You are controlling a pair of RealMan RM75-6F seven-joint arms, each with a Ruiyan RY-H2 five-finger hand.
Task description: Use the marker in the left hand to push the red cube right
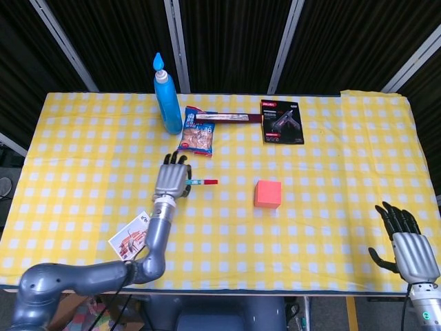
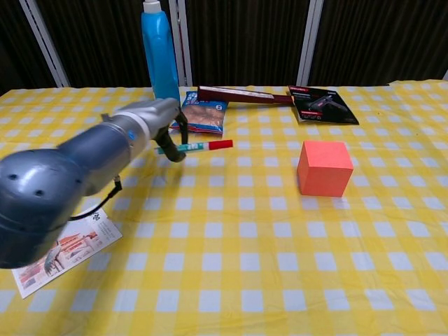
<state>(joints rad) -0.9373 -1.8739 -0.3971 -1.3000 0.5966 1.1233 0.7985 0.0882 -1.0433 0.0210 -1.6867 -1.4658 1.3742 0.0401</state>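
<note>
The red cube sits on the yellow checked cloth right of centre. My left hand is well to its left and holds a marker with a red cap, its tip pointing right toward the cube. A wide gap of bare cloth separates the marker tip from the cube. My right hand hangs at the table's near right edge with its fingers spread and nothing in it; only the head view shows it.
A blue bottle stands at the back left, with a snack packet, a dark red bar and a glue gun pack beside it. A printed card lies near the front left.
</note>
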